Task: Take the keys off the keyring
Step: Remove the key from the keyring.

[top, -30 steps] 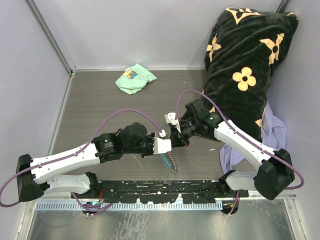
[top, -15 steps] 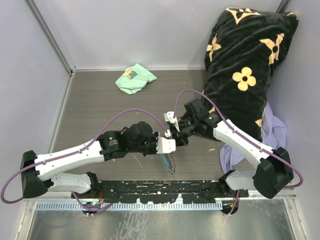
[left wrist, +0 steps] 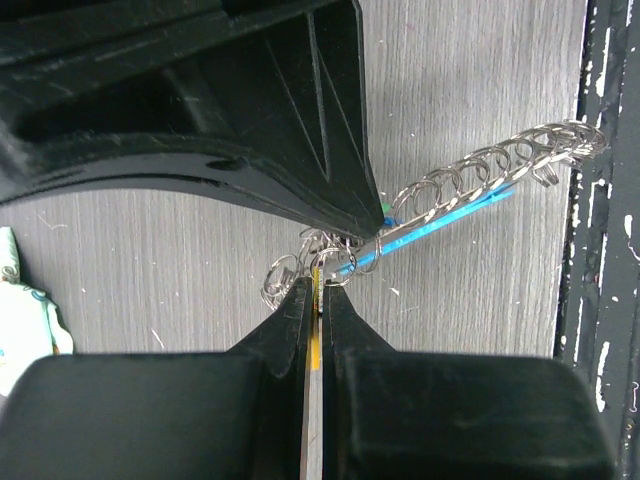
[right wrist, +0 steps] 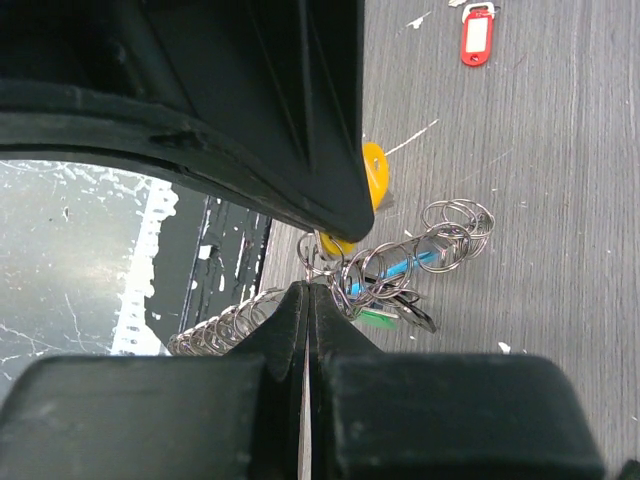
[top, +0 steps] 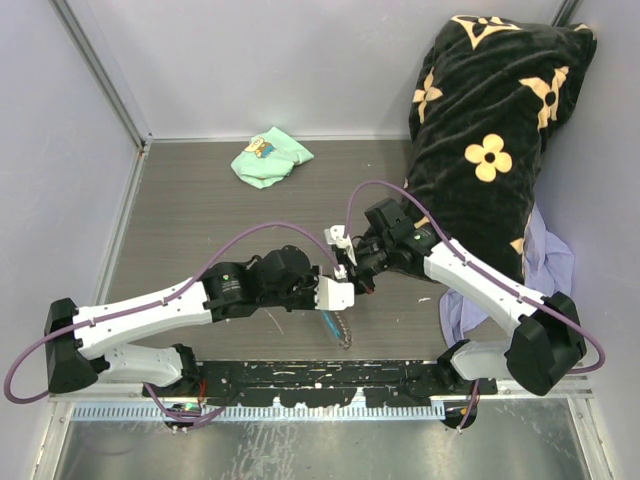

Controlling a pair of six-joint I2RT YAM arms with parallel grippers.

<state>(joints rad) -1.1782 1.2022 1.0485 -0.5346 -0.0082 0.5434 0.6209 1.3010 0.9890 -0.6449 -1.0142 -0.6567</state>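
Left fingers (left wrist: 288, 325) tight on yellow-tagged key (left wrist: 315, 340), right fingers (right wrist: 285, 320) tight on keyring (left wrist: 440, 222); label on red tag (right wrist: 478, 35) illegible

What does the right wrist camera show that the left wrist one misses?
Only right wrist: a red tag lying loose on the table, apart from the bunch. Only left wrist: the mint-green cloth at the frame's edge. Both: the keyring, its link chain, the sky-blue fob and the yellow tag.

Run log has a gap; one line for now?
left hand: shut on yellow tag | right hand: shut on keyring | red-tagged key: on table
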